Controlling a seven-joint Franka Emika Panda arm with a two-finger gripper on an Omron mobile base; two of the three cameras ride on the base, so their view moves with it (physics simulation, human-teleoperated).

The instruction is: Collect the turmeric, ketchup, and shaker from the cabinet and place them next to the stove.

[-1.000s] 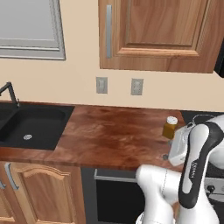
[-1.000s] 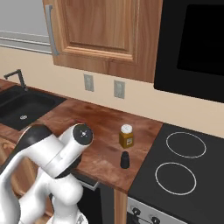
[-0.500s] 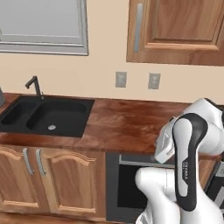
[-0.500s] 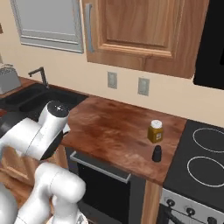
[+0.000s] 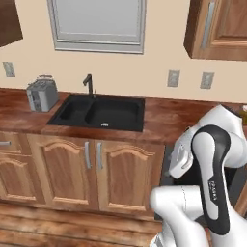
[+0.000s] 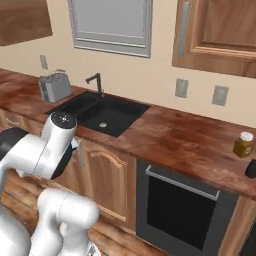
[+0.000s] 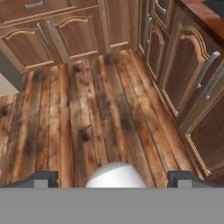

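My jaws [image 7: 112,177] stood wide apart and held nothing; the two dark tips showed far to either side at the bottom of the hand view, pointed down at a plank floor [image 7: 87,122] bordered by base cabinets [image 7: 188,83].

Right base view: the turmeric [image 6: 243,144] stood upright on the desk [image 6: 180,142] near its right end, closer to the back wall than to the front edge. The shaker [image 6: 251,169] stood just in front of it, nearer the front edge, cut by the picture's right border. I could not tell whether jar and shaker touched. The cabinet [image 6: 220,35] hung on the wall above that end of the desk, its door shut. Two outlets [image 6: 181,88] sat on the wall below it. An oven [image 6: 182,210] filled the space under the desk's right half.

A black sink [image 6: 102,111] with a dark tap [image 6: 96,82] was let into the desk toward its left end, under a window [image 6: 111,25]. A toaster [image 6: 55,86] stood at the sink's left, toward the back edge.

Left base view: sink [image 5: 101,112], toaster [image 5: 42,94] and cabinet [image 5: 219,29] appeared in the same order along the desk [image 5: 164,118], with my arm [image 5: 212,173] folded low at the lower right.
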